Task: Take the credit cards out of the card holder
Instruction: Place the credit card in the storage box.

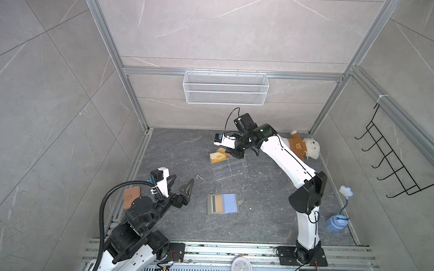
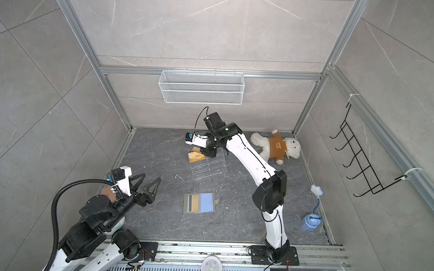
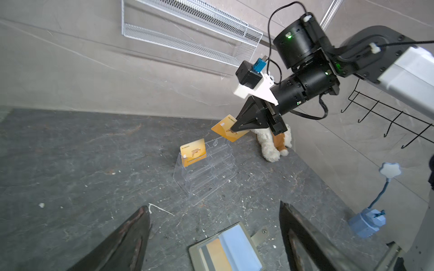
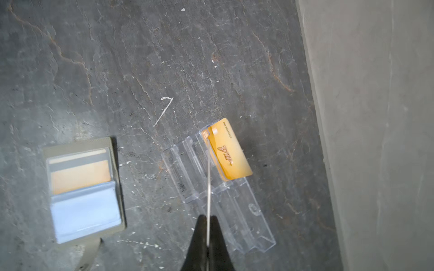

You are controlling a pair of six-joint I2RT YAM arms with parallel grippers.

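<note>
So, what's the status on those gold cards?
Right tool shut on one credit card, above acrylic stand. Left tool open, empty. Second card in stand, third card in grey card holder. Nothing in the way.

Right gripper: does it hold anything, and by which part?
The right gripper pinches a gold credit card by one end; the other end sticks out past its tips.

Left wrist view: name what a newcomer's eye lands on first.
The right fingers pinch a thin gold-orange plastic card over the clear acrylic tiered stand, where a matching card already stands. Mid-floor lies the open flat grey fabric wallet, one gold card still inside.
</note>
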